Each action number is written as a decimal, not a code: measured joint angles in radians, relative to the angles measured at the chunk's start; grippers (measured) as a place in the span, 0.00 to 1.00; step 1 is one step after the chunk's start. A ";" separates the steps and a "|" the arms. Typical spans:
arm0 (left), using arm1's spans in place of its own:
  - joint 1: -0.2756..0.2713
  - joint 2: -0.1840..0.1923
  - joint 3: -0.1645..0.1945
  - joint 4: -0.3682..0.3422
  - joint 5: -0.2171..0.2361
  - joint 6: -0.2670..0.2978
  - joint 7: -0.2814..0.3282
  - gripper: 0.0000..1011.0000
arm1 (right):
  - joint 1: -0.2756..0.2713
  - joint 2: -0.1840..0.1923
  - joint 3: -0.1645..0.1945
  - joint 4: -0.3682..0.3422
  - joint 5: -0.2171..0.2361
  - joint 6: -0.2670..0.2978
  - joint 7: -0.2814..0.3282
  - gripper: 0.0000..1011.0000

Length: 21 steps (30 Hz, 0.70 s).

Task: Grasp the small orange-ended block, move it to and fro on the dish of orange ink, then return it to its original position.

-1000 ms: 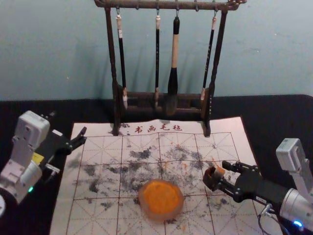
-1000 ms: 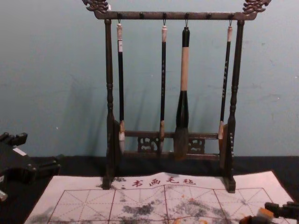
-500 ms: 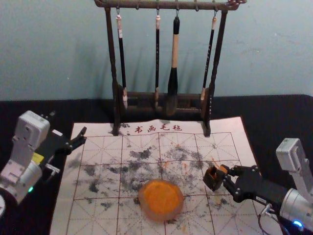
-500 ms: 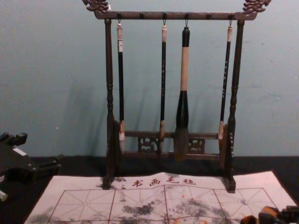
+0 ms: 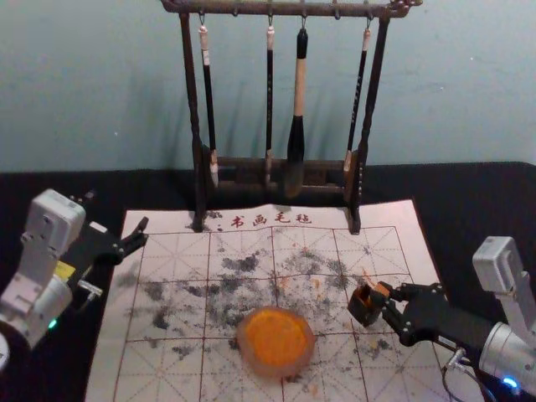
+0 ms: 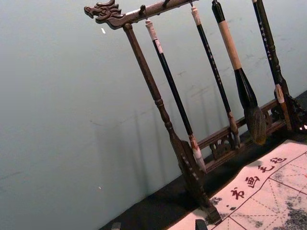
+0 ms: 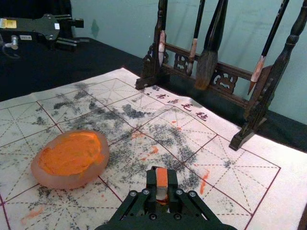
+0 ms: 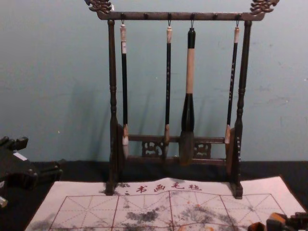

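squeezing the block (image 7: 162, 178), the right pincer (image 5: 388, 300) is right of the dish (image 5: 275, 340). the left pincer (image 5: 118, 210), wide open, is left of it.

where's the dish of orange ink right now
In the head view, the dish of orange ink sits on the mat, below centre, left of the dark box by the right hand.

Dark-wood rack (image 5: 191, 100): one
Long, black-handled brushes (image 5: 299, 92): four
Red-gridded white mat (image 5: 167, 373): one
Round orange-ink dish (image 5: 272, 368): one
Orange-ended block (image 7: 161, 178): one
Small dark box (image 5: 362, 311): one
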 joint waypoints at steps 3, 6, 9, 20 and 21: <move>0.000 0.000 0.000 0.000 0.000 0.000 0.000 0.99 | 0.000 0.000 0.000 0.000 0.000 0.000 0.000 0.09; 0.000 0.000 0.000 0.000 0.000 0.000 0.000 0.99 | 0.000 0.000 0.000 0.000 0.000 0.000 0.000 0.09; 0.000 0.000 0.000 0.000 0.000 0.000 0.000 0.99 | -0.001 -0.001 0.003 0.000 -0.002 -0.002 0.000 0.09; 0.000 0.000 0.000 0.000 0.000 0.000 0.000 0.99 | -0.018 -0.009 0.037 -0.039 -0.005 -0.012 0.005 0.09; 0.000 0.000 0.000 0.000 0.000 0.000 0.000 0.99 | -0.018 -0.009 0.037 -0.039 -0.005 -0.012 0.005 0.09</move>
